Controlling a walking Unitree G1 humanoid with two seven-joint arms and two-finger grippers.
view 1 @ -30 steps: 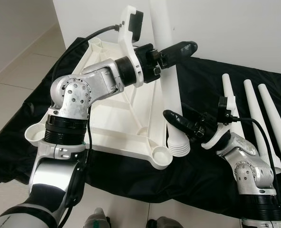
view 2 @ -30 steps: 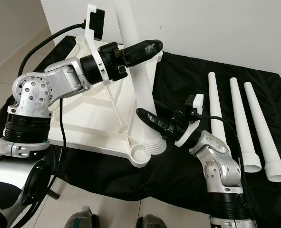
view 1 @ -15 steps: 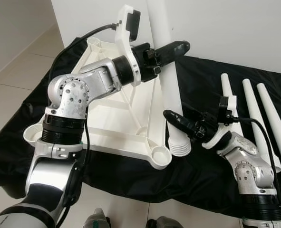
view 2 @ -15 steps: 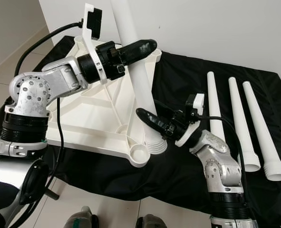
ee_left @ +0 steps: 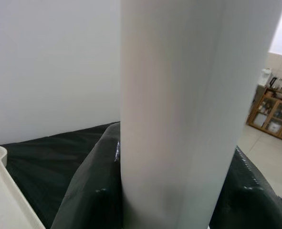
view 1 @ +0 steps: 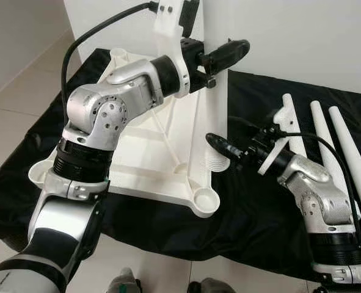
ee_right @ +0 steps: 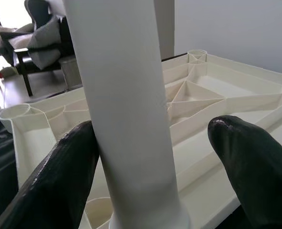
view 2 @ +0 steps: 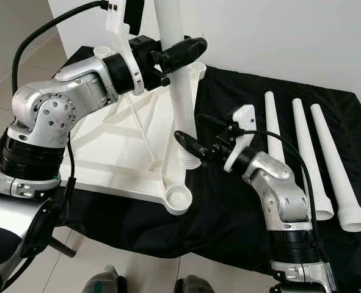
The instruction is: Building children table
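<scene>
The white table top [view 1: 140, 137] lies upside down on a black cloth, with an open corner socket [view 1: 204, 199] at its near right corner. A white table leg [view 1: 215, 104] stands almost upright, its ribbed end [view 1: 215, 162] hanging by the top's right rim. My left gripper [view 1: 221, 54] is shut on the leg high up; the left wrist view has the leg [ee_left: 179, 119] between both fingers. My right gripper [view 1: 217, 145] is open around the leg's lower part. One of its fingers [ee_right: 59, 176] touches the leg [ee_right: 126, 109]; the other stands apart.
Three spare white legs [view 1: 324, 131] lie side by side on the black cloth [view 1: 253, 213] at the right. A white wall rises close behind. Tiled floor [view 1: 15, 79] runs along the left. The cloth's near edge drops off just before my feet.
The leg stands straighter; its ribbed end has swung away from me. My left gripper hardly moved, and my right gripper came closer in.
</scene>
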